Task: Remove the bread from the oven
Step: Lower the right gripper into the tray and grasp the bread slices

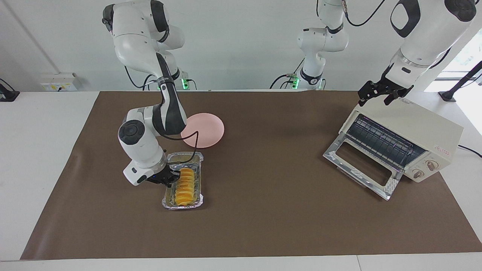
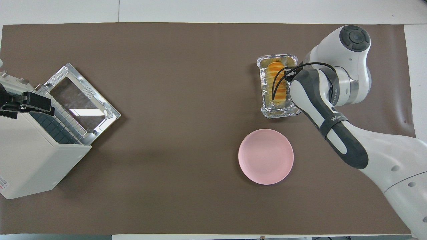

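Observation:
The bread (image 1: 184, 186) (image 2: 276, 81), a ridged golden loaf, lies in a crinkled foil tray (image 1: 182, 206) (image 2: 278, 114) down at the brown mat, toward the right arm's end of the table and farther from the robots than the pink plate. My right gripper (image 1: 169, 180) is shut on the tray's side rim beside the loaf. The cream oven (image 1: 421, 128) (image 2: 30, 166) stands at the left arm's end with its glass door (image 1: 361, 165) (image 2: 83, 96) dropped open and its wire rack bare. My left gripper (image 1: 381, 96) (image 2: 33, 104) hangs open over the oven's top edge.
A pink plate (image 1: 203, 130) (image 2: 266, 156) with nothing on it sits on the brown mat (image 1: 271, 210), just nearer to the robots than the tray. The right arm's forearm slants over the mat beside the plate.

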Controlling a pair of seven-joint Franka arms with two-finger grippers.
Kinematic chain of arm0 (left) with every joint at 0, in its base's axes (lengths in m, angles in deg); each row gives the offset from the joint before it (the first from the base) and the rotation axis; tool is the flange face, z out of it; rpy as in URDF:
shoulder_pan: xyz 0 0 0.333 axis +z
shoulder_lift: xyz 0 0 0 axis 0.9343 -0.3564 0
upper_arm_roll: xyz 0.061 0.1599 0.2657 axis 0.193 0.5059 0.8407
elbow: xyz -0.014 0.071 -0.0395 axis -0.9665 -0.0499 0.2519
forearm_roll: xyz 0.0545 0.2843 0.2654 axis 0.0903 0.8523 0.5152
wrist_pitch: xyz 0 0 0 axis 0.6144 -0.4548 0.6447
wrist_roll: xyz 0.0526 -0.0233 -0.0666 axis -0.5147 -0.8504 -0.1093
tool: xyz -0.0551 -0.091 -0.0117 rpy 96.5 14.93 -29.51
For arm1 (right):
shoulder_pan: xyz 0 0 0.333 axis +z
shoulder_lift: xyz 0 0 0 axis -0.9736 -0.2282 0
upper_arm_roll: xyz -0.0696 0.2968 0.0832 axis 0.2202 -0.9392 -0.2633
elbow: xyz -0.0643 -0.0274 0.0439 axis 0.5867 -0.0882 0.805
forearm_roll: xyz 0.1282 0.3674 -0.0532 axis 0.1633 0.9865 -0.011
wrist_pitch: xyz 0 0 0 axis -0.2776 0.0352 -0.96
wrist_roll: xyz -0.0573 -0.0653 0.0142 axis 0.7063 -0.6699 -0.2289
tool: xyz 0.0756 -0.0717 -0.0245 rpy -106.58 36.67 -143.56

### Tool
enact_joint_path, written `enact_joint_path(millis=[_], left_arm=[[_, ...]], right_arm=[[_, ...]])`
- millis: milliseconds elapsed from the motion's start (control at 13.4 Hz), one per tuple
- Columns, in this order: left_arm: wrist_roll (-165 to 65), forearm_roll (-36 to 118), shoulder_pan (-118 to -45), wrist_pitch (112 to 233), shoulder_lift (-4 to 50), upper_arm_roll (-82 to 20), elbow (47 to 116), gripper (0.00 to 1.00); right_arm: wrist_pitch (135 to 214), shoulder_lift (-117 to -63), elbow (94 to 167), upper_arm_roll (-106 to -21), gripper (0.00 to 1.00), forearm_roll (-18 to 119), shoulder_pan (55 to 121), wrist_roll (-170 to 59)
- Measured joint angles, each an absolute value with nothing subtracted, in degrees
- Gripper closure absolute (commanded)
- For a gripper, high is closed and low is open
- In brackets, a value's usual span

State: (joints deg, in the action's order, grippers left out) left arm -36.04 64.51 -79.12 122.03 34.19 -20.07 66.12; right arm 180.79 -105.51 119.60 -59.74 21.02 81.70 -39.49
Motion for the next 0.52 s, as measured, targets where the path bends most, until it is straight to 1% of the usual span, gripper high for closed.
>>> enact_joint_path(millis=[149,521], left_arm=[[-36.0,64.5,-79.1,122.0,34.2,-20.1,66.1,0.00],[-36.0,64.5,-79.1,122.0,34.2,-20.1,66.1,0.00]], right_arm=[[180.2,-105.4,119.9,-59.7,0.00,20.8,81.7,-39.5],[172.7,-103.4,117.7,-59.6,0.00,20.0,81.7,-39.5]])
